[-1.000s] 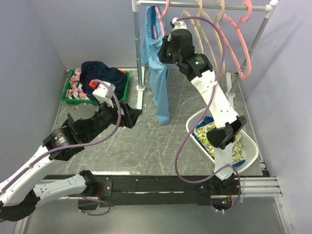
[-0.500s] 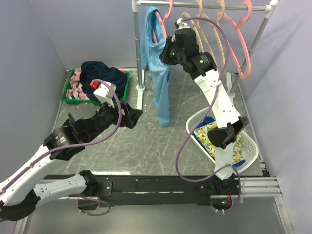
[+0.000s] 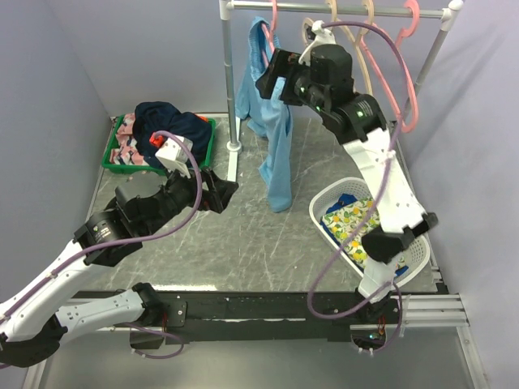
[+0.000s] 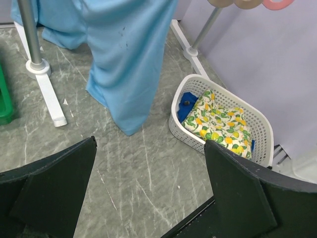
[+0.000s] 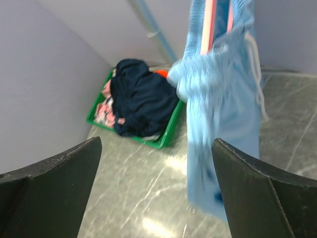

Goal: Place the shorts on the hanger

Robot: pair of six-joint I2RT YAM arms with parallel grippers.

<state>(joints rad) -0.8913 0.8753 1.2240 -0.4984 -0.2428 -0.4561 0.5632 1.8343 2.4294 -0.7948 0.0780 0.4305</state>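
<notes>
The light blue shorts [image 3: 274,134] hang draped over the pink hanger [image 3: 272,18] at the left end of the clothes rail, one leg reaching down toward the table. My right gripper [image 3: 272,74] is up beside them, open, with nothing between its fingers. In the right wrist view the shorts [image 5: 225,99] look blurred past the right finger, the hanger [image 5: 210,25] showing as a pink strip, and the right gripper [image 5: 156,146] gapes wide. My left gripper [image 3: 225,191] hovers high over the table, open and empty. Its own view shows the left gripper [image 4: 150,145] below the shorts [image 4: 126,54].
A green bin [image 3: 204,146] holding a dark navy garment [image 3: 166,123] sits at the back left. A white basket [image 3: 405,263] with a lemon-print cloth [image 3: 357,223] stands at the right. Tan hangers [image 3: 350,36] and another pink hanger [image 3: 405,89] hang on the rail, whose post [image 3: 229,81] stands beside the shorts.
My right gripper has opened and let go of the shorts, and drawn up and to the right. The shorts have swung on the hanger. The left arm has stayed put.
</notes>
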